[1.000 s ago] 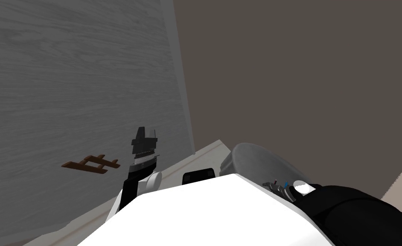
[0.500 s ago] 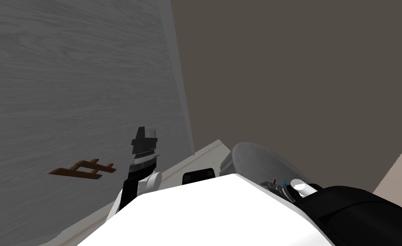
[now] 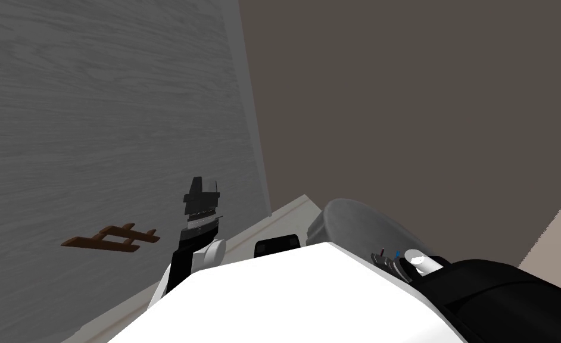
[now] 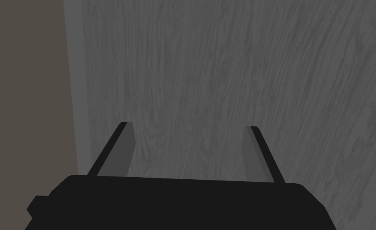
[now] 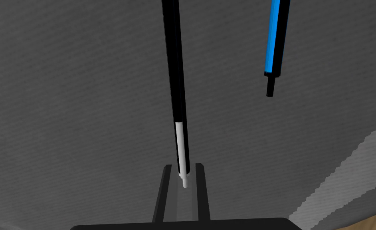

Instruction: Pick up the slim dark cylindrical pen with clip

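Note:
The slim black pen [image 5: 175, 80] with a white clip strip lies on a round grey fabric-like surface [image 5: 83, 119]. My right gripper [image 5: 182, 169] is shut on the pen's near end, and its fingers [image 5: 199, 187] press both sides of it. In the head view the right gripper [image 3: 387, 262] sits low at the right, over that grey round top [image 3: 357, 223]. My left gripper [image 4: 188, 131] stands open with nothing between its fingers, facing a grey wood-grain surface [image 4: 223, 60]. The head view has the left gripper [image 3: 200, 189] raised near the middle.
A blue and black pen [image 5: 275, 36] lies parallel to the black one, a little to its side. A brown ladder-like piece [image 3: 109, 238] lies on the grey wood-grain surface [image 3: 94, 119]. A dull brown wall [image 3: 422, 89] rises beyond the round top.
My right gripper has gone from wide open to shut on the pen. The head view has shifted slightly, so the brown piece now sits further left.

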`<state>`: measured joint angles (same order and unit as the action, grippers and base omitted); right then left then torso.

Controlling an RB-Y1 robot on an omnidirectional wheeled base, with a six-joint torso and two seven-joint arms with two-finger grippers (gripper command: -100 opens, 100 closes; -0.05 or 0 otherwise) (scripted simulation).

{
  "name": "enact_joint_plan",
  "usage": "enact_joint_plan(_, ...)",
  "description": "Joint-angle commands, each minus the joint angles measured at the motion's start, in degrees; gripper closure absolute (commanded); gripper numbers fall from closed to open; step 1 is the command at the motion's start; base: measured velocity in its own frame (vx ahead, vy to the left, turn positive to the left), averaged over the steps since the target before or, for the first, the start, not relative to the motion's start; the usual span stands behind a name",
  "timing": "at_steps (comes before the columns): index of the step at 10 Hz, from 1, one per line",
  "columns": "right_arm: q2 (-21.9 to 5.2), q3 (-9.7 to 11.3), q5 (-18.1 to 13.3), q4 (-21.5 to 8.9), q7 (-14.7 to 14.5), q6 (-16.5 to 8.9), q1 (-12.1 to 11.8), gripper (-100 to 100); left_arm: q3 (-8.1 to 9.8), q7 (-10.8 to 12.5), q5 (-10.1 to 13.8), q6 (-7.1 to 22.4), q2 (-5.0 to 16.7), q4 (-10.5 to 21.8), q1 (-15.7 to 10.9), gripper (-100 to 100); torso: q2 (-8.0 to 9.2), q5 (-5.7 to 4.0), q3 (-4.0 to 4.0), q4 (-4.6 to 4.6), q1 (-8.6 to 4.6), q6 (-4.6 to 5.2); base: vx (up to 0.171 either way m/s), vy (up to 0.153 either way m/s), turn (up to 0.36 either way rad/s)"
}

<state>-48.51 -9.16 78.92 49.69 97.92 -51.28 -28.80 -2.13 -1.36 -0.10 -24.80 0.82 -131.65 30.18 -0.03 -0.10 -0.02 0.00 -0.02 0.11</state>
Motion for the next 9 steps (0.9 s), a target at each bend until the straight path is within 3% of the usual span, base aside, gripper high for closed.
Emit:
enact_joint_plan(1, 0.0, 0.0, 0.0, 0.0, 0.0, 0.0, 0.0, 100, 0.0, 0.0, 0.0, 0.0, 0.0, 0.0, 0.0, 0, 0.0, 0.0, 0.0, 0.0, 0.0, 0.0, 0.0, 0.0, 0.0)
enact_joint_plan(2, 0.0, 0.0, 0.0, 0.0, 0.0, 0.0, 0.0, 100, 0.0, 0.0, 0.0, 0.0, 0.0, 0.0, 0.0, 0, 0.01, 0.0, 0.0, 0.0, 0.0, 0.0, 0.0, 0.0, 0.0)
enact_joint_plan(3, 0.0, 0.0, 0.0, 0.0, 0.01, 0.0, 0.0, 0, 0.0, 0.0, 0.0, 0.0, 0.0, 0.0, 0.0, 0, 0.01, 0.0, 0.01, 0.0, 0.0, 0.0, 0.0, 0.0, 0.0)
enact_joint_plan(4, -0.97, 1.12, 1.12, 2.2, 1.95, 0.82, -1.62, 100, 0.0, 0.0, 0.0, 0.0, 0.0, 0.0, 0.0, 0, 0.01, 0.0, 0.01, 0.0, 0.0, 0.0, -0.015, -0.006, 0.07)
enact_joint_plan(9, -4.49, 4.95, 4.83, 9.83, 8.43, 3.82, -7.11, 100, 0.0, 0.0, 0.0, 0.0, 0.0, 0.0, 0.0, 0, 0.12, 0.01, 0.07, 0.03, -0.04, -0.04, -0.028, -0.016, 0.055)
